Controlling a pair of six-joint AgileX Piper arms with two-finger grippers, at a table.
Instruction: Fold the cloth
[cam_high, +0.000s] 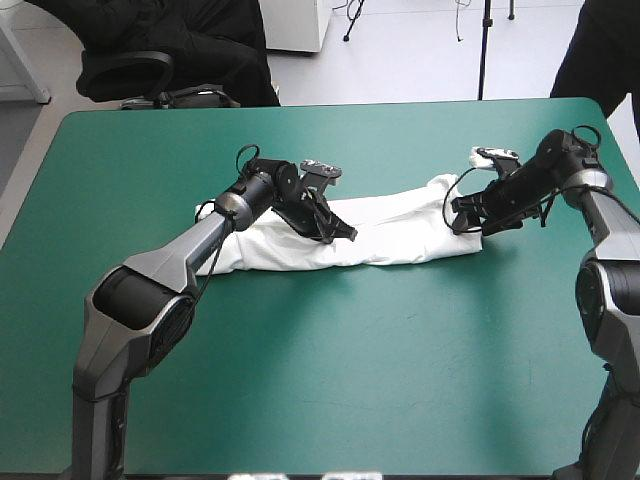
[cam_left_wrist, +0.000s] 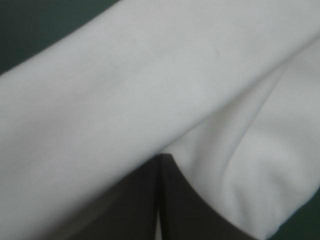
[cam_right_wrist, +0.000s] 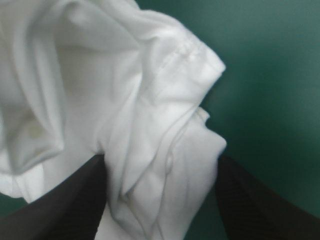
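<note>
1. Table (cam_high: 300, 400), teal-green cover: bare across the whole near half and down both sides. Narrower bare strip along the far edge, behind the cloth. Most open room toward the near edge and the near corners.
2. T-shirt (cam_high: 400, 235), white: laid as a long, loosely folded band across the far half of the table, running left to right and rising slightly toward the right. Left end tucked under the left arm, right end bunched at the right gripper. Well apart from the near edge, clear of the left and right edges, nearer the far edge but not touching it. Near long edge fairly straight, far long edge wavier, with a raised lump at the right end.
3. Left gripper (cam_high: 340, 232): low over the middle of the band, pointing right. In the left wrist view, black fingers (cam_left_wrist: 185, 210) drawn together into one arch, shut on nothing, and a smooth fold lying across just ahead of the tip.
4. Right gripper (cam_high: 468, 220): at the band's right end, pointing left. In the right wrist view, fingers (cam_right_wrist: 65, 200) spread wide, with the crumpled, hemmed end of the cloth sitting between them and bare cover just beside it.
</note>
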